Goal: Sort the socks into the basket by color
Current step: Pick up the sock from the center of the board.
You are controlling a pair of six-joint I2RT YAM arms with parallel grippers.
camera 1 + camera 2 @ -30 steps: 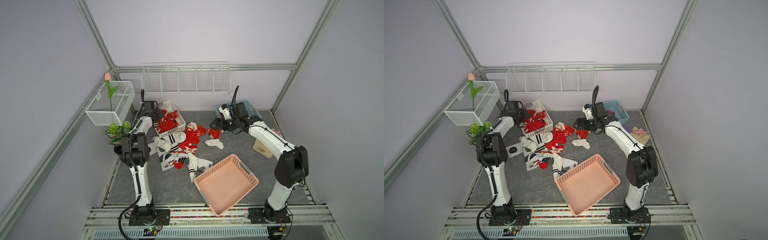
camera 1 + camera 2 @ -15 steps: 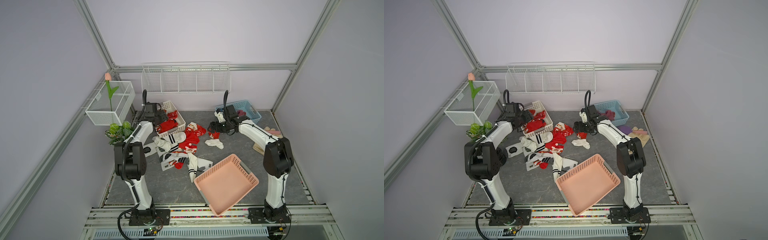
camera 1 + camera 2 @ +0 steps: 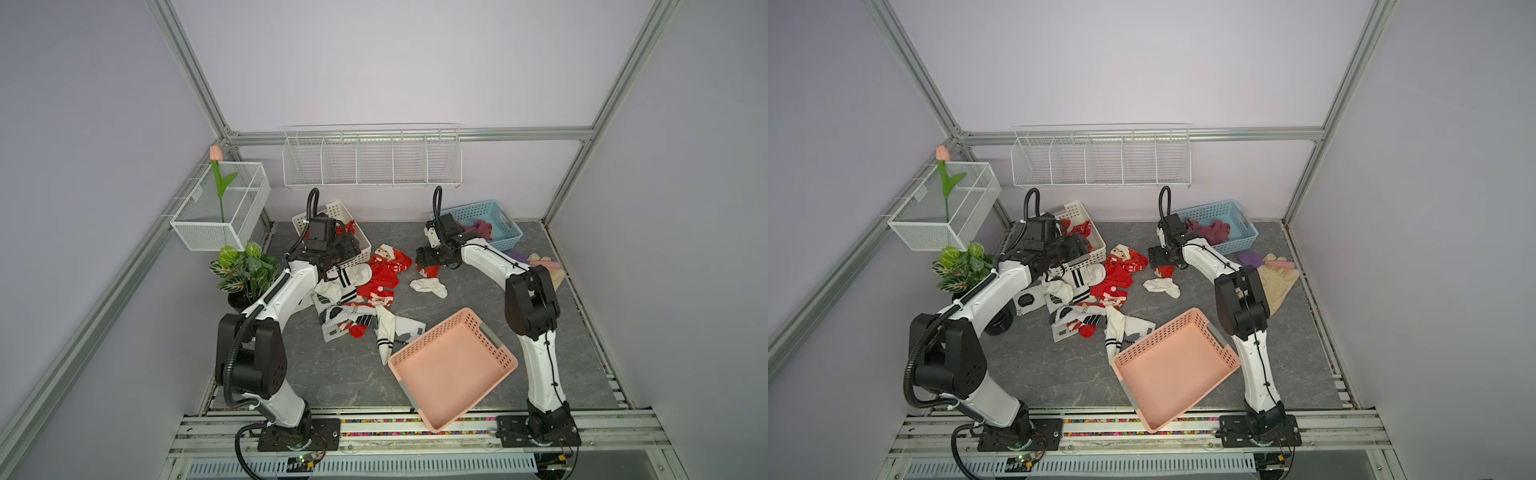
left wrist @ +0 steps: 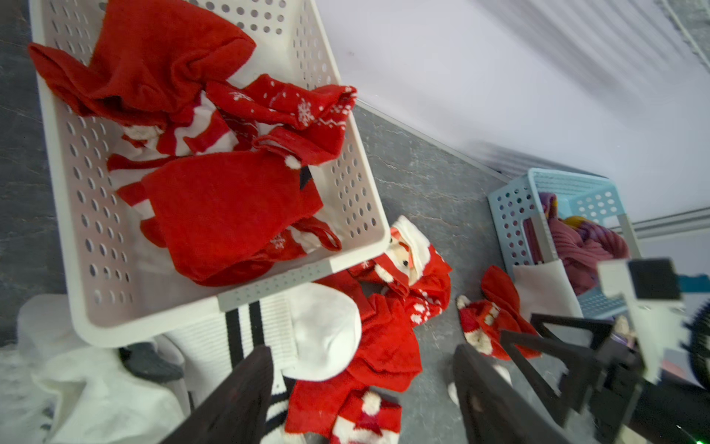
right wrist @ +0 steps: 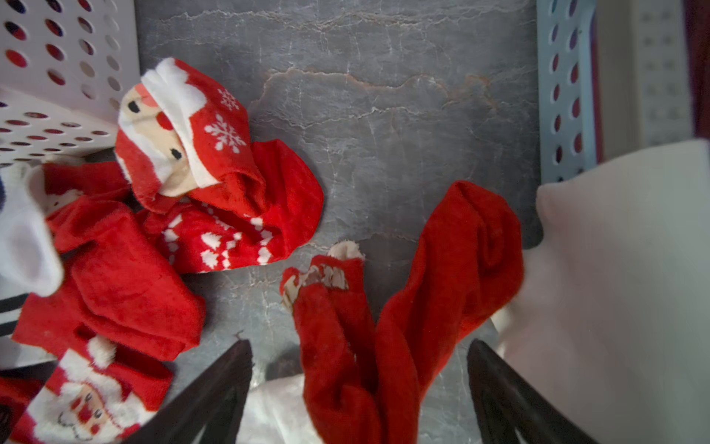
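The left gripper (image 4: 361, 350) hangs with its jaws apart, nothing between them, beside the white perforated plastic basket (image 3: 336, 205) of red socks (image 4: 230, 207), upper centre-left in both top views. The right gripper (image 5: 360, 344), jaws spread wide, straddles a crumpled red fabric sock (image 5: 422, 292) (unclamped, on the grey floor (image 3: 332, 374)) near the light-blue plastic basket (image 3: 509, 240) holding purple-maroon socks (image 3: 482, 227). A red-and-white sock heap (image 3: 374, 291) sprawls mid-frame.

Socks (image 3: 382, 282) piled before left basket (image 3: 336, 205), some inside
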